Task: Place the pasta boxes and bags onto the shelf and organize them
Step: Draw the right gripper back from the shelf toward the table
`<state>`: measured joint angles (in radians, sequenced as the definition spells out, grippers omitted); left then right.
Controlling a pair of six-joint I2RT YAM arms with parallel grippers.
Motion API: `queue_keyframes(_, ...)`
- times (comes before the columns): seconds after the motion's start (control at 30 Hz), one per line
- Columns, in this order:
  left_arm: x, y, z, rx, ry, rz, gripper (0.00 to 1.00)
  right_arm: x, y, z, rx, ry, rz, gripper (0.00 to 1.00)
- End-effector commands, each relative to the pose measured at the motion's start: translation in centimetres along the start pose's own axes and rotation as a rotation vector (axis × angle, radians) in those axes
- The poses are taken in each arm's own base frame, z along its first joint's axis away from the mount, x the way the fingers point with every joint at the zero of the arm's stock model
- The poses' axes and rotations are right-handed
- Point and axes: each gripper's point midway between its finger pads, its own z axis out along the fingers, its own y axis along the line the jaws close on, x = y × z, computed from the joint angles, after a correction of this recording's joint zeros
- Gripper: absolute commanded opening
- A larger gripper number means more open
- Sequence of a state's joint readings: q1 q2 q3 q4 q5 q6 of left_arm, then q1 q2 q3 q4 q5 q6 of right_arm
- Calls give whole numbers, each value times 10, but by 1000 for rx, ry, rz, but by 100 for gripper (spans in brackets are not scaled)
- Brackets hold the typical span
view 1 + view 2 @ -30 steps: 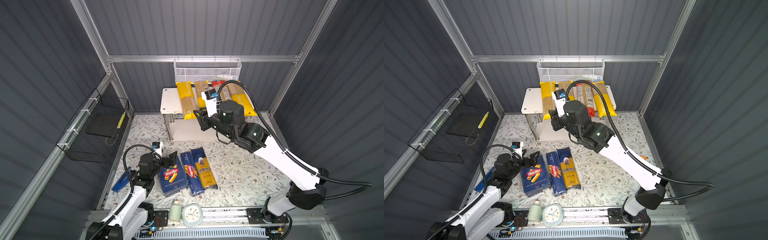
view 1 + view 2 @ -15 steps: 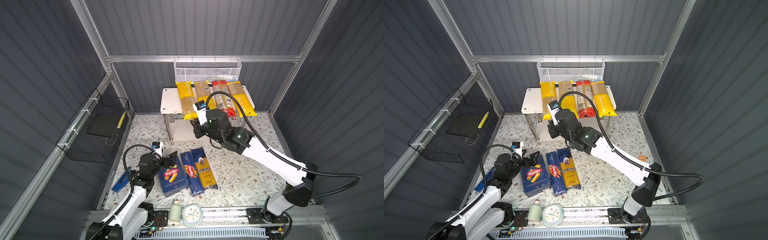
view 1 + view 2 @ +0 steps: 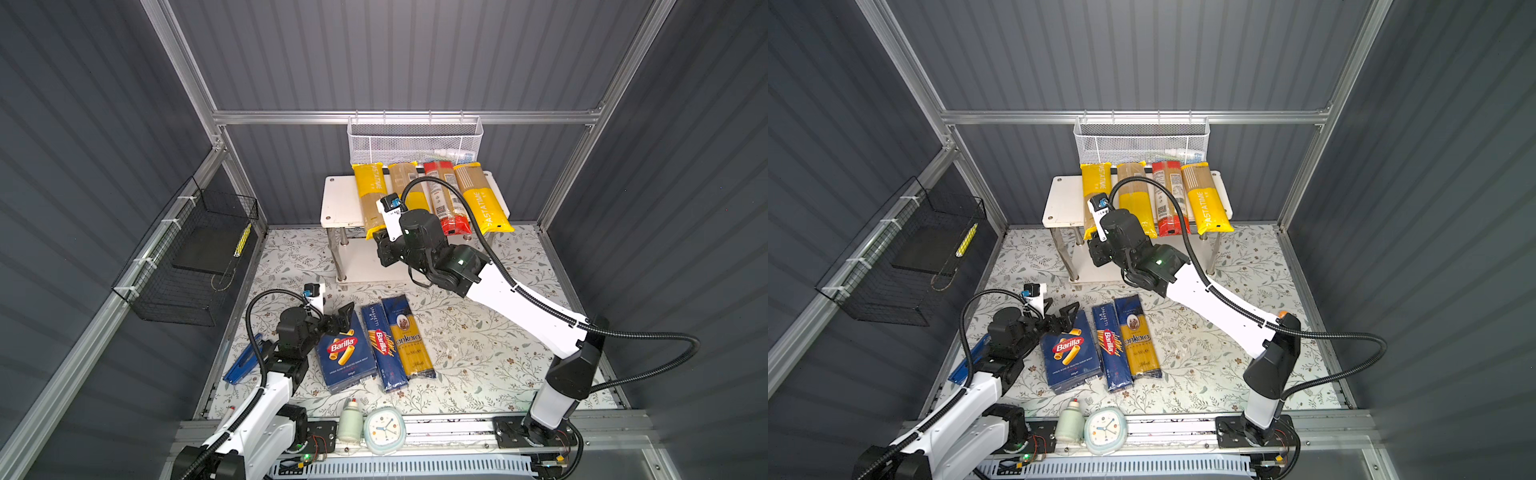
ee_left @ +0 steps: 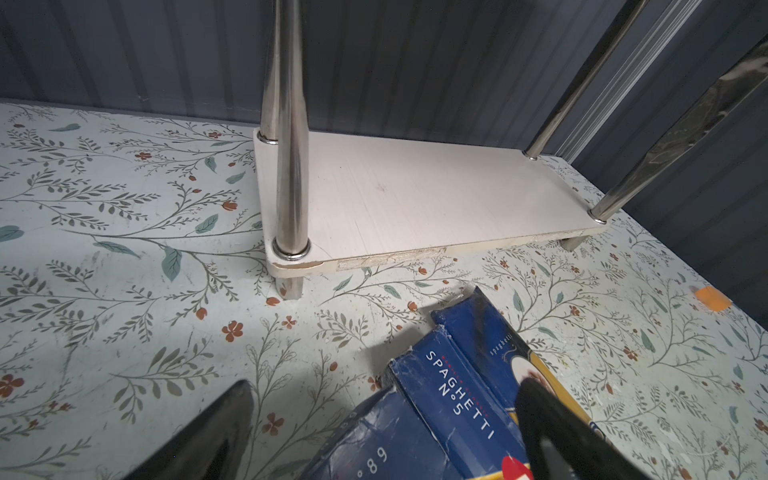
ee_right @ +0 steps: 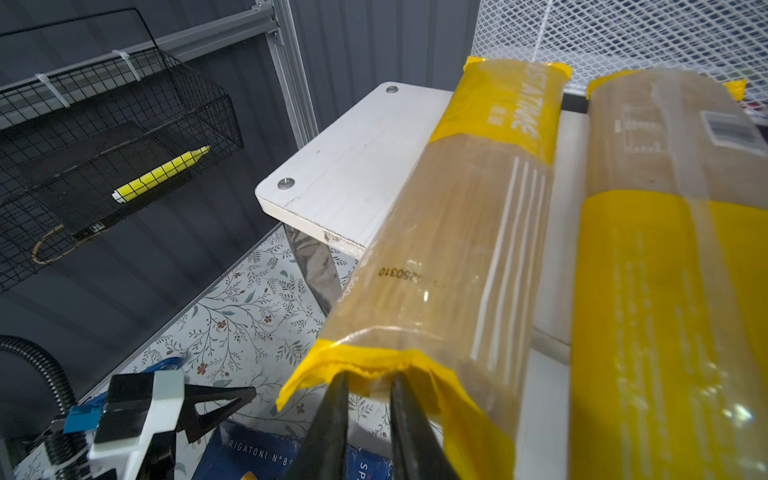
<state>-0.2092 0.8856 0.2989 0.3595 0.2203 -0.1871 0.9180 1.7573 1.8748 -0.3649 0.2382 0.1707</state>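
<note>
Your right gripper [image 5: 369, 376] is pinching the overhanging yellow bag [image 5: 453, 249] by its end; tugging risks sliding it off the shelf [image 5: 353, 166]; your left gripper [image 3: 338, 320] is hanging open.

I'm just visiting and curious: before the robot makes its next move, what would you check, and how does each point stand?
1. Right gripper pinching the left yellow bag at its near end: ok.
2. That bag lying fully on the shelf: not ok, it overhangs the front edge.
3. Free room on the shelf beside it: ok.
4. Lower board bare: ok.
5. Left gripper open over the wide box: ok.
6. Firmness of the pinch: cannot tell.
</note>
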Motion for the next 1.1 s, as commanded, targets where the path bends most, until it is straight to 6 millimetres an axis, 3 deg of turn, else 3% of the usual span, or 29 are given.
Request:
queue_keyframes(0.0,-4,-3,-2,5,-14,27,99,-10,2,4,-9,-15,-9,22)
queue_keyframes(0.3,-2,-2,-1,4,-11,27,99,-10,-1,6,-6,3,-1,22)
queue_keyframes(0.47,-3,-2,-2,5,-13,28,99,-15,6,-22,-16,-20,-31,23)
queue_keyframes(0.63,-6,-3,-4,1,-19,33,99,-14,5,-66,12,-70,-58,35)
queue_keyframes(0.87,-7,0,-7,-22,-22,41,99,33,-16,-126,53,-52,-29,42)
queue_keyframes(1.07,-3,5,-6,-46,-16,51,99,87,-23,-161,23,-21,-16,48)
